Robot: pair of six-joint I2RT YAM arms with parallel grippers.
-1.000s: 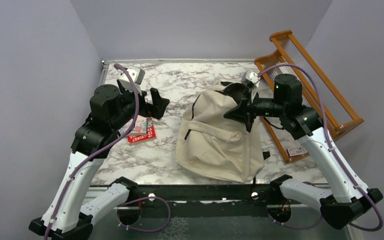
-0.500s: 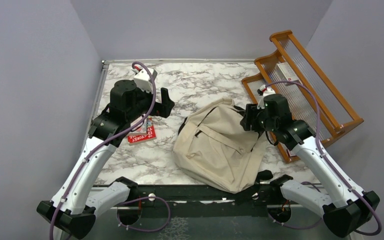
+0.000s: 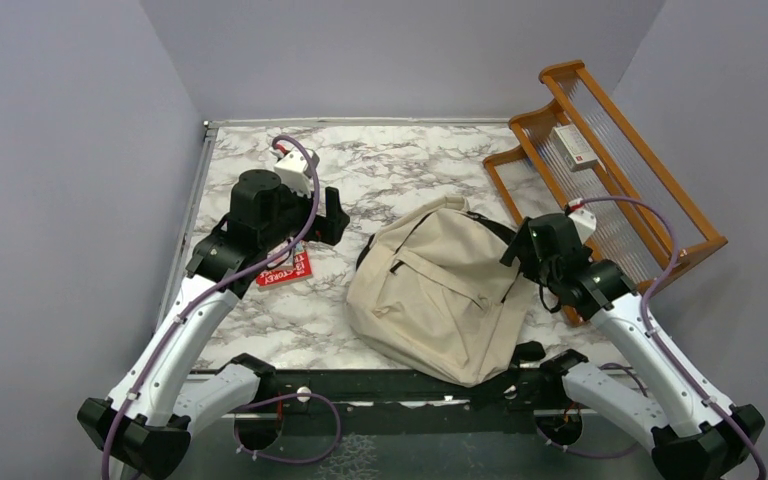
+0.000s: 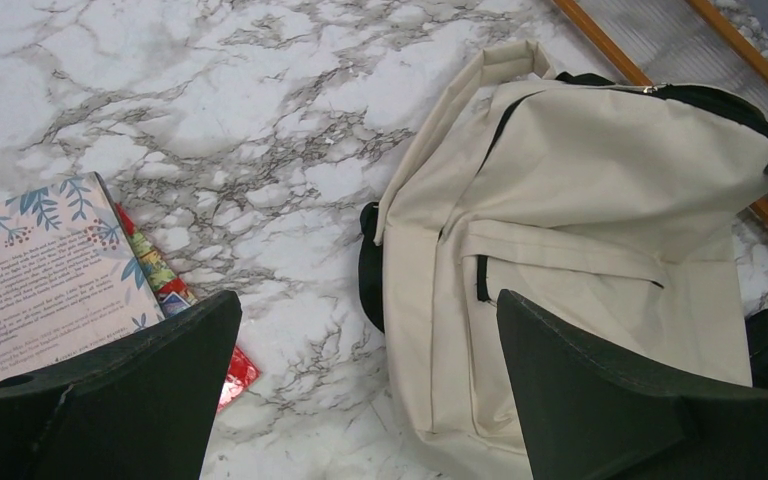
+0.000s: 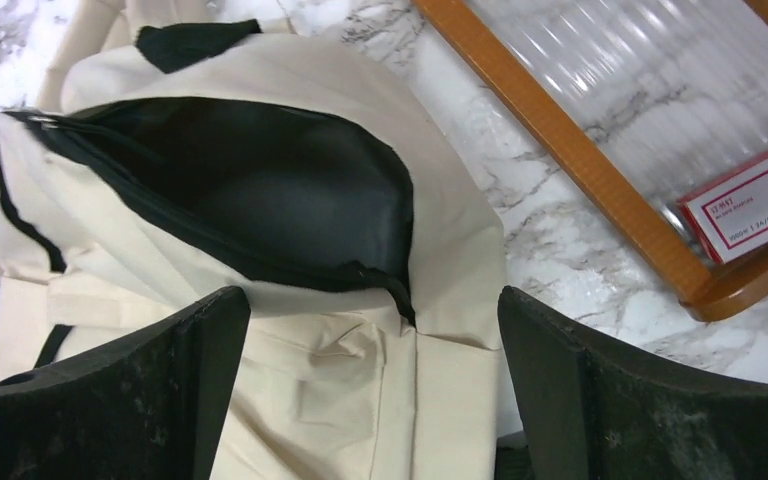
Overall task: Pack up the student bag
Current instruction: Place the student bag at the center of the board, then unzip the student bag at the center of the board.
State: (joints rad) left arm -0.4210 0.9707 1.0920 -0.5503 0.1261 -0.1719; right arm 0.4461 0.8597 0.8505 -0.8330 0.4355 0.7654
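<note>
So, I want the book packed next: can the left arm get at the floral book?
Probably yes: the floral book lies uncovered on the table, close under the left arm, whose jaws stand open, and the student bag lies clear of it.

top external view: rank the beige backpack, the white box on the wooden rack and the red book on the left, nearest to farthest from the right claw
1. Beige fabric backpack: mid-table, right beneath the open right claw.
2. Small white box: on the orange wooden rack, far right corner.
3. Flat red book: over on the left side.
</note>
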